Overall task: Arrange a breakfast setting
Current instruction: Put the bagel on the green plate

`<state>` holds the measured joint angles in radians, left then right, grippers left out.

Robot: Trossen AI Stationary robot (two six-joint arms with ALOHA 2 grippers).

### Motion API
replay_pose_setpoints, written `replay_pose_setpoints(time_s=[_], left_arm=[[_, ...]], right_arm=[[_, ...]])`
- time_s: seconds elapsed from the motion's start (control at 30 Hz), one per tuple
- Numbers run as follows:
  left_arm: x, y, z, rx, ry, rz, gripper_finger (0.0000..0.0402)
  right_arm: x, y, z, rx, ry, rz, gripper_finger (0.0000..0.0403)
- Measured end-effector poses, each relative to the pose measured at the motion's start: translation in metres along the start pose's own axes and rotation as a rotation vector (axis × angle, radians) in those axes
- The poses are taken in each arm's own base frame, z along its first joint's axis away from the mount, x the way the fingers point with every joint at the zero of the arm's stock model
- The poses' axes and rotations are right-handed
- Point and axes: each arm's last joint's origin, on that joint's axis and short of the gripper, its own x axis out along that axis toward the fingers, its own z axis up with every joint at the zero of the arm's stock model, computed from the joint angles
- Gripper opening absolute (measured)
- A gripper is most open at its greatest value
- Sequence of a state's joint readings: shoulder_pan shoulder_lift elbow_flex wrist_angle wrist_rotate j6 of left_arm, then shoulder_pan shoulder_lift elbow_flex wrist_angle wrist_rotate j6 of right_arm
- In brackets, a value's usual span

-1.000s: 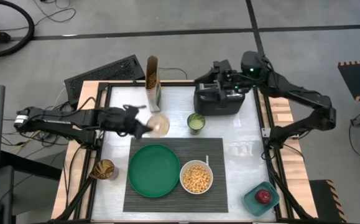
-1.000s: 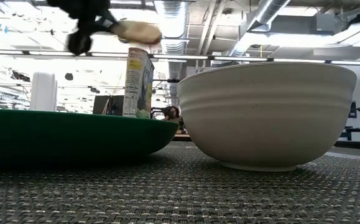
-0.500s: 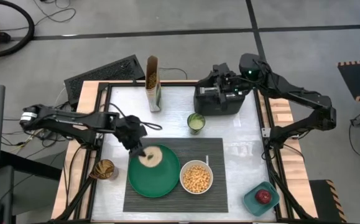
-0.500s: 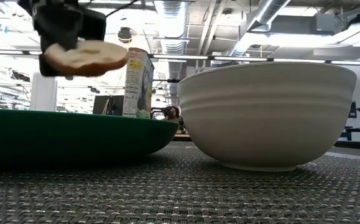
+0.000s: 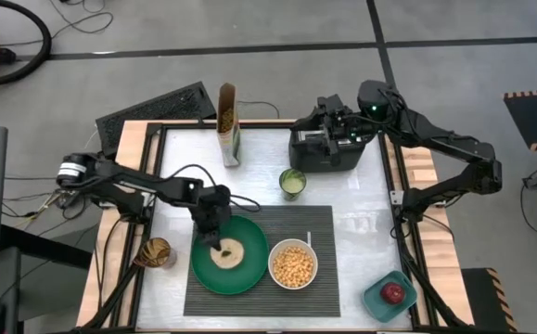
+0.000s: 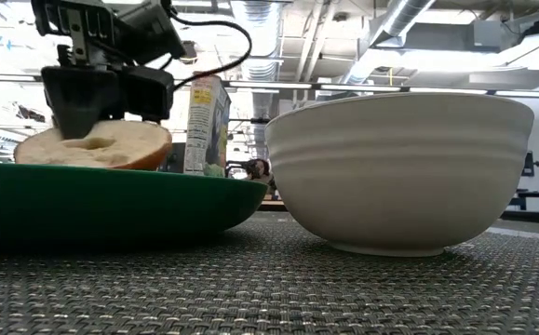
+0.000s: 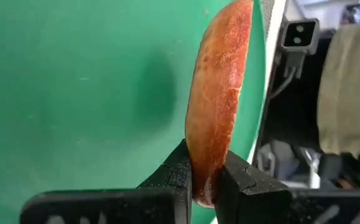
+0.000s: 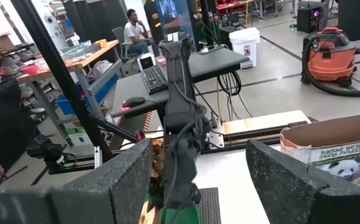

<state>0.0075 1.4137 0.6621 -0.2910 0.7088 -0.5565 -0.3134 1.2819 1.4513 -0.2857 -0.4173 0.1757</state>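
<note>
My left gripper [image 5: 217, 237] is shut on a tan bagel half [image 5: 230, 251] low over the round green plate [image 5: 205, 269], which sits on the dark ribbed placemat [image 5: 324, 223]. In the low view the bagel [image 6: 97, 149] shows just above the plate's rim [image 6: 157, 191]. The white bowl [image 5: 292, 264] of yellow cereal stands beside the plate on the mat. The red apple [image 5: 394, 293] lies in the teal container at the near right corner. My right gripper [image 8: 198, 180] is open and empty above the black toaster [image 5: 324, 153]. The spoon's handle sticks out of the white bowl at its far right side. My left gripper pinches the bagel half by its rim [image 7: 206, 184] between its two fingers, one on the browned crust side and one on the cut side. The fingers come from the table's far side, slanting down. The bagel is tilted, its near edge lower, cut face up [image 6: 92, 146]. I cannot tell whether it touches the plate.
A cereal box [image 5: 228, 125] stands at the far side and a small green cup [image 5: 292, 183] just beyond the mat. A jar [image 5: 156, 252] stands at the left edge beside the plate. A keyboard [image 5: 157, 109] lies beyond the far left corner.
My left gripper has carried the bagel half from near the cereal box toward the table's near edge and down over the green plate, turning as it went. The bagel has dropped from well above the plate to just above its rim, and is still tilted.
</note>
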Motion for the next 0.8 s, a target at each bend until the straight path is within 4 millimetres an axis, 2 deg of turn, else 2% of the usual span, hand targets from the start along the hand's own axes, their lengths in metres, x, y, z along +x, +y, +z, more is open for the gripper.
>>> replay_pose_setpoints(time_s=[0.2, 0.43, 0.8], left_arm=[[0.016, 0.012, 0.005, -0.006, 0.06, -0.026, 0.0019], [0.02, 0.015, 0.007, 0.013, 0.05, -0.022, 0.0025], [0.015, 0.015, 0.018, -0.05, -0.029, 0.057, 0.0099]], right_arm=[[0.0, 0.0, 0.0, 0.001, 0.002, 0.0, 0.0285], [0.0, 0.0, -0.001, 0.005, 0.012, -0.002, 0.0285], [0.0, 0.0, -0.002, -0.008, 0.02, -0.003, 0.0285]])
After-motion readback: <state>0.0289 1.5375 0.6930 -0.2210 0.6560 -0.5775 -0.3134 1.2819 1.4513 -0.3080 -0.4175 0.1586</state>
